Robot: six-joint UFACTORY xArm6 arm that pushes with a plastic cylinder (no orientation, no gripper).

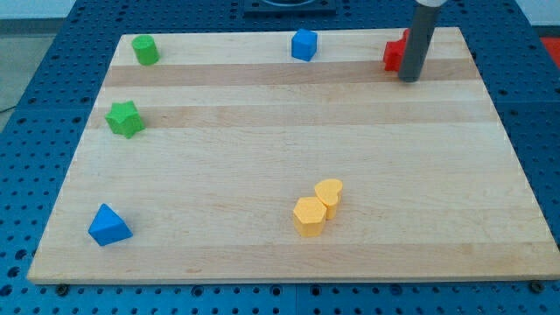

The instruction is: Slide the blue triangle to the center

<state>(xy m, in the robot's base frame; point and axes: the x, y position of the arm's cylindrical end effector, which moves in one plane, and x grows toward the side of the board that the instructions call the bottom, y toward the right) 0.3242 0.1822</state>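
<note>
Moving at the view's top right, my tip (409, 79) touches nothing I can be sure of; it has no hold on anything, and a red block (395, 53) sits just beside it, partly hidden. Far away, near the view's bottom left corner of the wooden board (262, 131), lies the blue triangle (108, 226). It looks small, light and hard, so it should slide easily. I think pushing its flat side from the bottom left works best.

Blue triangle (109, 226), view's bottom-left corner
</note>
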